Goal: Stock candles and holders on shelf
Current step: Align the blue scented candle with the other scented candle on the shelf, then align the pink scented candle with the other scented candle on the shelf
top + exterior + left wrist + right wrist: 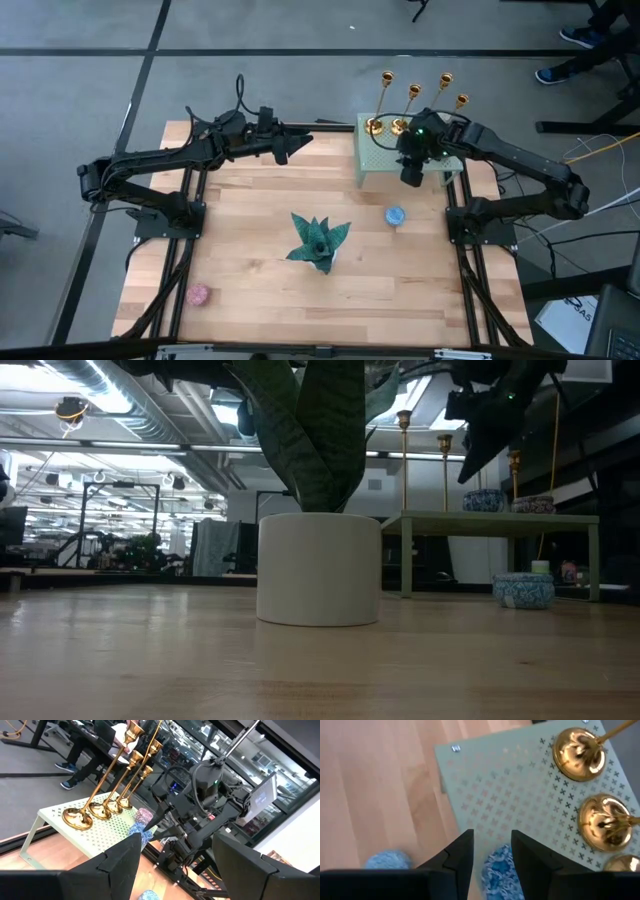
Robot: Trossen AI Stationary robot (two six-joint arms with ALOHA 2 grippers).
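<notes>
Right gripper (492,852) over shelf (520,790), pointing down, fingers narrowly parted around blue candle (499,867); contact with candle not clear, lower part of candle cut off. Mauve candle (144,814) partly hidden behind it. Holders (385,125) stand in row beyond fingertips, tops cropped in wrist view. Shelf edge close beside gripper, bare wood below. Second blue candle (395,215) on table near shelf. Pink candle (198,295) at near left corner. Left gripper (285,146) hovers clear of shelf, half open, empty.
</notes>
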